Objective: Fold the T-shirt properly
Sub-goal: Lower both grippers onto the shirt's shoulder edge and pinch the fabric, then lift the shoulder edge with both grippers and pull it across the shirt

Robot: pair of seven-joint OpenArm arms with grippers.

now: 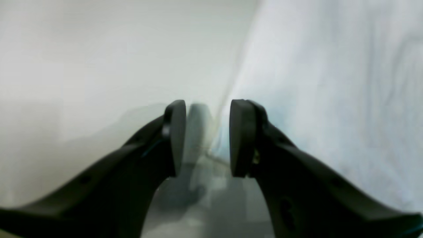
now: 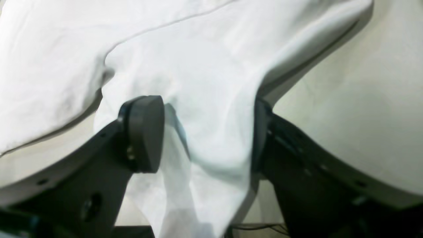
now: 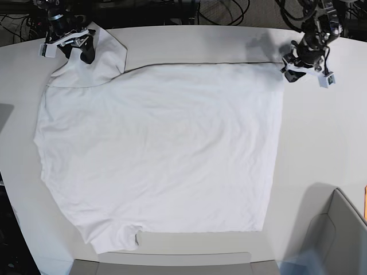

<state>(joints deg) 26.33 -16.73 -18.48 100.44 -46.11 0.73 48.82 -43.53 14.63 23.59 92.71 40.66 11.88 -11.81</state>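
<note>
The white T-shirt (image 3: 160, 149) lies spread flat over most of the pale table (image 3: 321, 149). My right gripper (image 3: 74, 51) is at the shirt's far left sleeve. In its wrist view the jaws of this gripper (image 2: 203, 102) stand wide apart, with loose sleeve fabric (image 2: 205, 138) hanging between them and draped over one finger. My left gripper (image 3: 292, 69) sits at the shirt's far right corner. Seen from the left wrist, that gripper (image 1: 208, 105) is open, straddling the shirt's (image 1: 330, 82) edge with bare table (image 1: 99, 49) on the left.
A grey bin (image 3: 338, 235) stands at the near right corner of the table. Dark cables (image 3: 218, 8) run behind the table's far edge. A strip of bare table lies right of the shirt.
</note>
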